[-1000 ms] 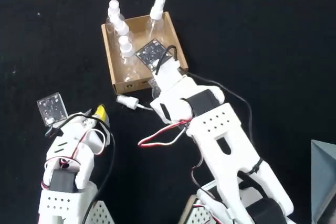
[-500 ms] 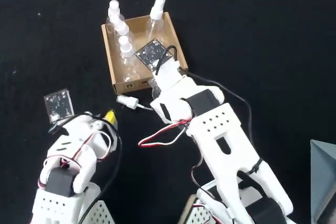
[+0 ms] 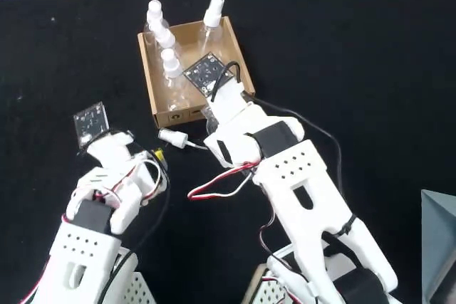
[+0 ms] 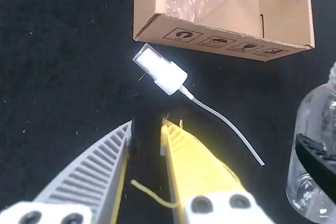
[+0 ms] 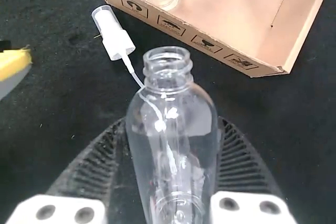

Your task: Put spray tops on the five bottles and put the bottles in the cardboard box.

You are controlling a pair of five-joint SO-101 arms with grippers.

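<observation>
Black cloth covers the worktop [image 3: 370, 69]; on it the cardboard box [image 3: 151, 97] holds what look like four clear bottles [image 3: 174, 83] already fitted with spray tops, though glare blurs their outlines; the loose spray top [image 4: 160, 70] lies on its side just beside the box's near wall, its thin dip tube trailing toward the right arm; the left pincer [image 4: 146, 129] hovers near it, fingers slightly parted, gripping nothing; the right pincer [image 5: 172, 127] is clenched around the uncapped bottle [image 5: 170, 108], whose open neck points toward the box.
</observation>
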